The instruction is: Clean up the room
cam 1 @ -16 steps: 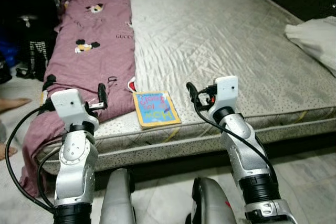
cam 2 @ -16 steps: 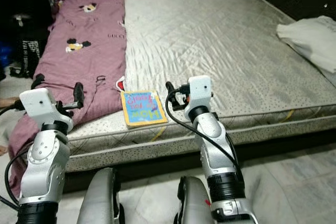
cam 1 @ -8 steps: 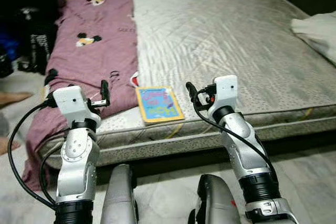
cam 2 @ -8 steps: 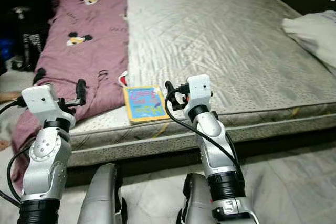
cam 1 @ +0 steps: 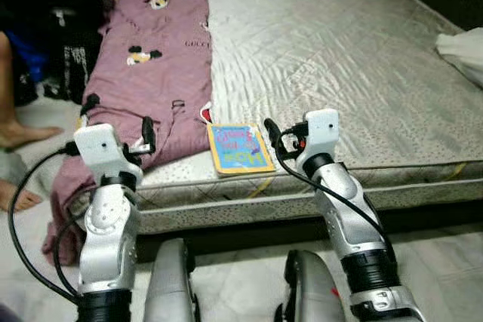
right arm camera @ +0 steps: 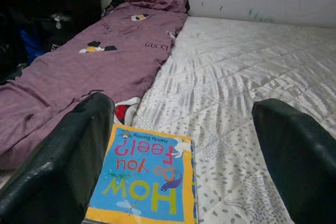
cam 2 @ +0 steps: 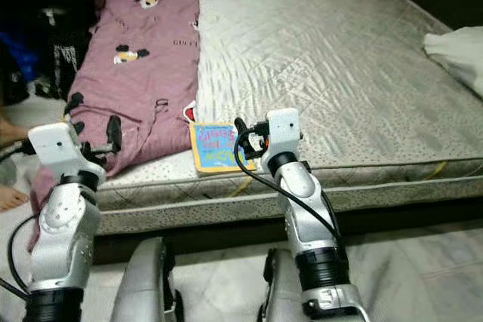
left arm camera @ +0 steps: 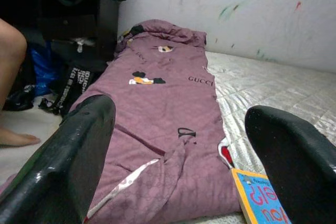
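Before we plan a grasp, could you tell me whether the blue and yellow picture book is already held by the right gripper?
No, the blue and yellow picture book lies flat on the mattress below the open right gripper.

Quilted shiny mattress (cam 1: 339, 58); soft maroon cloth blanket (cam 1: 151, 73); glossy book (cam 1: 240, 148).

— What's on the floor at the left?
— A person's bare foot (cam 1: 16, 197) near the bed's corner, and a dark bag (cam 1: 72, 73) with white lettering farther back.
— And beyond the bed?
— A white wall (left arm camera: 252, 9) with small paint marks, far side.
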`<state>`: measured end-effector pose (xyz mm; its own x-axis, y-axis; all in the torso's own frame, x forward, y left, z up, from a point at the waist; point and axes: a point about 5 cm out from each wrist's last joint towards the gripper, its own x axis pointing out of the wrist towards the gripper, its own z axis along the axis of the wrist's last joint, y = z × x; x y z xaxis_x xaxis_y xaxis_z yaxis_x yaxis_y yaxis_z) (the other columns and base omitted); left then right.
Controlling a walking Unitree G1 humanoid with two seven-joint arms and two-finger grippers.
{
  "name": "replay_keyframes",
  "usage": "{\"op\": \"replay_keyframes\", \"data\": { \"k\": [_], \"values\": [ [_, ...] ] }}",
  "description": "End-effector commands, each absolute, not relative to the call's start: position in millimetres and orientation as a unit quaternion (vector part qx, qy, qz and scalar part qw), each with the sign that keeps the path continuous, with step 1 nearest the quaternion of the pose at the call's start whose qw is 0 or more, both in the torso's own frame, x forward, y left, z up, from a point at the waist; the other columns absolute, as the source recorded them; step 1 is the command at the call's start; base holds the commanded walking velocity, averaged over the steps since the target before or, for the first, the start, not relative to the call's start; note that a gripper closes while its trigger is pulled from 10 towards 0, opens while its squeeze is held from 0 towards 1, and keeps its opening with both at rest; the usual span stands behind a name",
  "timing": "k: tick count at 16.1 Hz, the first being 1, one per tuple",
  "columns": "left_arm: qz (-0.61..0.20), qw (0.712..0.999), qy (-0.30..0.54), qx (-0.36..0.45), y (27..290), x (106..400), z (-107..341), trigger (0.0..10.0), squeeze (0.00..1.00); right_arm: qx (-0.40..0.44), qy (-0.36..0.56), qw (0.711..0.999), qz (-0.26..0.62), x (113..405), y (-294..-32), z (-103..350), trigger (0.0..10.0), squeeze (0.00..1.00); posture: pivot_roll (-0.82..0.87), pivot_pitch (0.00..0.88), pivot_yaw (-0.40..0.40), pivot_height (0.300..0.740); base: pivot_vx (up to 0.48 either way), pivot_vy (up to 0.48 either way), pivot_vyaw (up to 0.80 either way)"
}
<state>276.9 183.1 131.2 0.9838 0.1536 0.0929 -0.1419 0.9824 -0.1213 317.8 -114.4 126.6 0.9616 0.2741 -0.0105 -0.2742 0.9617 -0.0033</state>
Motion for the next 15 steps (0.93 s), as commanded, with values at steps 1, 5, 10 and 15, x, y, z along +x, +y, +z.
{"op": "replay_keyframes", "data": {
  "k": [1,5,10,15],
  "values": [
    [0.064,0.995,-0.049,-0.057,178.8,279.0,132.7,10.0,0.00,-0.004,0.001,0.990,0.139,319.3,-115.3,129.0,10.0,0.00,-0.10,0.023,-0.008,0.595,0.000,0.000,0.00],
    [0.063,0.995,-0.049,-0.055,178.6,279.1,132.5,10.0,0.00,-0.001,0.003,0.990,0.141,318.8,-114.8,128.2,10.0,0.00,-0.10,0.023,-0.008,0.576,0.000,0.000,0.00],
    [0.062,0.995,-0.047,-0.057,177.5,279.1,131.9,10.0,0.00,-0.003,0.002,0.990,0.142,319.1,-114.6,127.9,10.0,0.00,-0.10,0.018,-0.010,0.546,0.000,0.000,0.00],
    [0.062,0.995,-0.053,-0.051,177.4,279.3,132.4,10.0,0.00,-0.007,0.004,0.990,0.143,319.4,-115.2,127.2,10.0,0.00,-0.10,0.010,-0.012,0.546,0.115,0.000,0.00]
  ]
}}
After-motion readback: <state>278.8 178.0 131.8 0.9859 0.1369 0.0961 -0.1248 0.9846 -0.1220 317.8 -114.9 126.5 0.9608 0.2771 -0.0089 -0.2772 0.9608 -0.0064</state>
